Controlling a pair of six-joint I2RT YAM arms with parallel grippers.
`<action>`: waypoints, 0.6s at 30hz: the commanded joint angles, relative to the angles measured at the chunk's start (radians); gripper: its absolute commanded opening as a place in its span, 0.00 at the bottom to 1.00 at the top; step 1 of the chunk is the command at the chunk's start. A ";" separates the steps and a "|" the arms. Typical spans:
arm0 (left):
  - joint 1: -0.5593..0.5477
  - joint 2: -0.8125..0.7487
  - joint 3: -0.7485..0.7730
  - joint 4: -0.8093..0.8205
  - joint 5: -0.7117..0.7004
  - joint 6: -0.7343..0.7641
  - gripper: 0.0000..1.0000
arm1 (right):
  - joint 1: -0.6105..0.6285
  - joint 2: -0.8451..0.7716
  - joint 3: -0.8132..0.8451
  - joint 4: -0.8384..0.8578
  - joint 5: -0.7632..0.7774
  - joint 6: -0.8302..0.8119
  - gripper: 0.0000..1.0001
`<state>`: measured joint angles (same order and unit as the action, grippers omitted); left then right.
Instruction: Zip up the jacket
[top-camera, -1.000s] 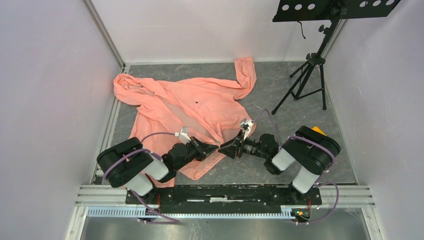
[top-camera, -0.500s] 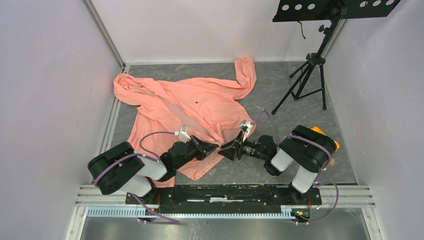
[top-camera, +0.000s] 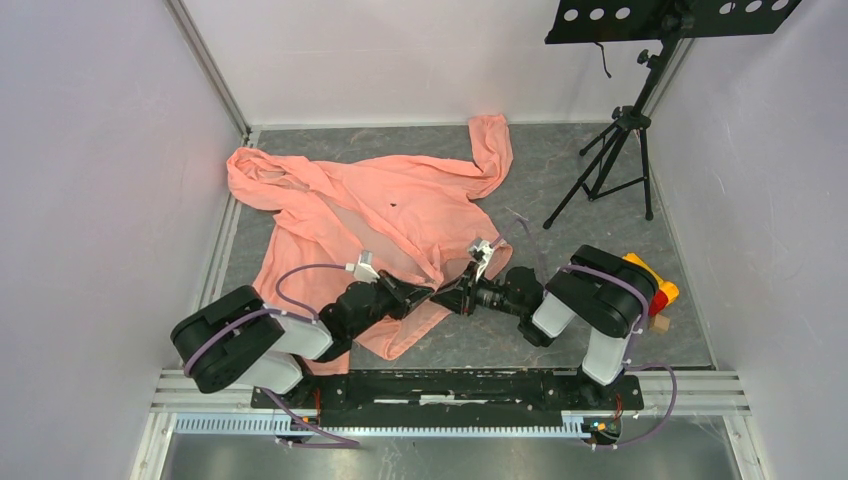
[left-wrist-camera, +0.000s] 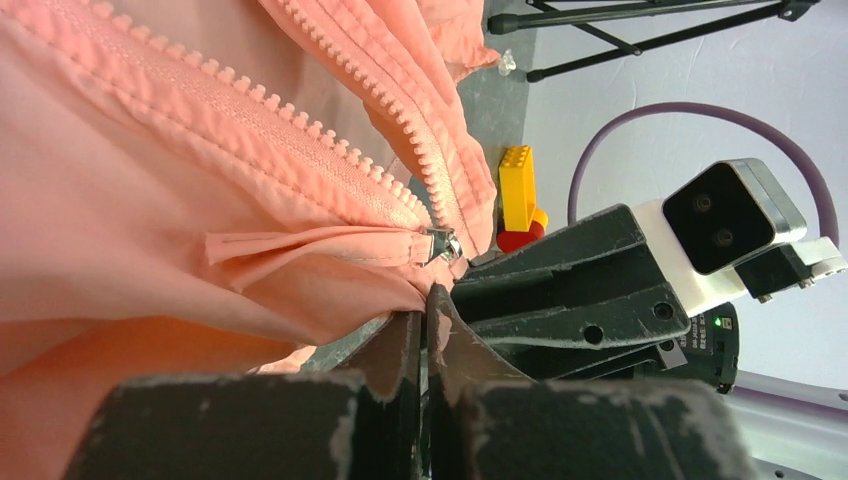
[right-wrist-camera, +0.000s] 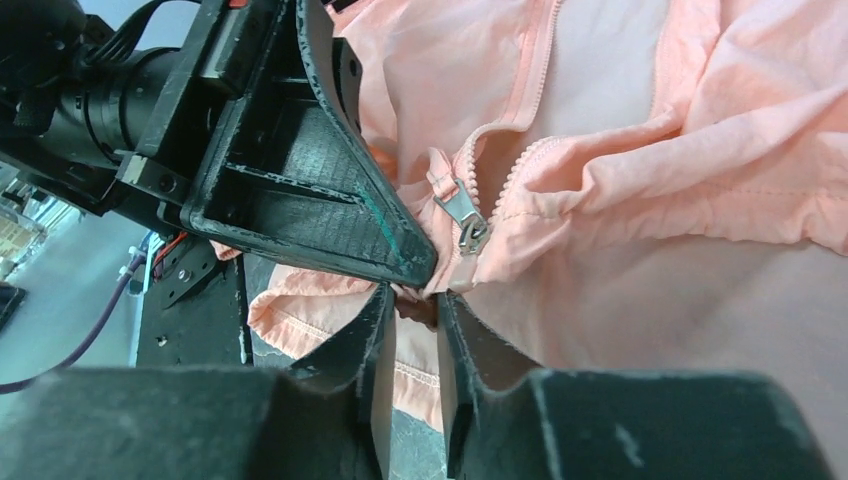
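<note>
The salmon-pink jacket lies spread on the grey table, front open, its zipper teeth running up in two rows. My left gripper is shut on the jacket's bottom hem just below the zipper slider, as the left wrist view shows. My right gripper meets it tip to tip from the right. In the right wrist view its jaws stand narrowly apart with a fold of the jacket pinched between them, right under the small metal pull.
A black tripod music stand stands at the back right. A yellow and red toy lies by the right arm and shows in the left wrist view. Enclosure walls close in left, back and right.
My right gripper has moved slightly and narrowed on a fold of the jacket beside the left gripper's tips. The left arm shifted slightly. The yellow and red toy is uncovered.
</note>
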<state>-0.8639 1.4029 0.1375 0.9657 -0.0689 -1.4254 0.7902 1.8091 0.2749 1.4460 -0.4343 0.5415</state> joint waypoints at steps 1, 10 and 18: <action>-0.007 -0.042 0.022 -0.010 0.013 -0.016 0.02 | 0.003 0.009 0.023 0.070 0.041 -0.021 0.16; -0.007 -0.137 0.032 -0.175 0.003 0.025 0.41 | 0.003 0.012 0.014 0.066 0.073 0.001 0.00; 0.006 -0.473 0.238 -1.021 -0.025 0.226 0.83 | 0.003 0.015 0.008 0.068 0.059 0.028 0.00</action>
<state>-0.8658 1.0649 0.2184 0.4412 -0.0700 -1.3670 0.7910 1.8149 0.2749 1.4475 -0.3817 0.5564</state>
